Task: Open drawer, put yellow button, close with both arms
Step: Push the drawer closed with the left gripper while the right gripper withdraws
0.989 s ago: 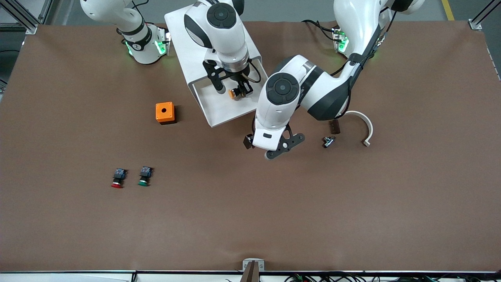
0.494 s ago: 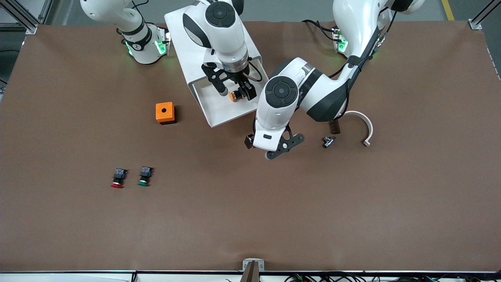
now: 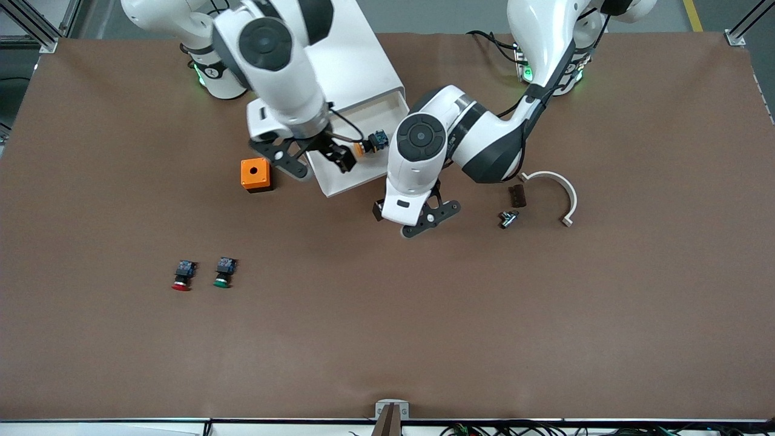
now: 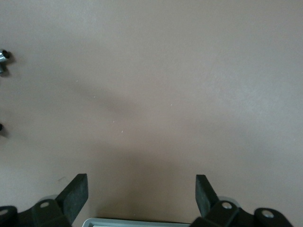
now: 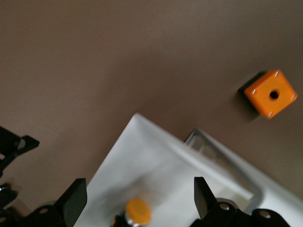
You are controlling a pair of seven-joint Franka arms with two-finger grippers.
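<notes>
Both pairs of fingers stand apart and empty, the right gripper (image 3: 327,158) over the open drawer (image 3: 345,175) near the orange box (image 3: 255,174), the left gripper (image 3: 407,223) over bare table beside that drawer, where the yellow button (image 3: 370,143) lies on its white floor.

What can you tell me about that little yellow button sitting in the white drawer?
The yellow button is a small push button with a rounded yellow-orange cap, a black body and a bluish rear block. It lies on its side on the floor of the open white drawer. Nothing grips it; the open right gripper is above the drawer.
</notes>
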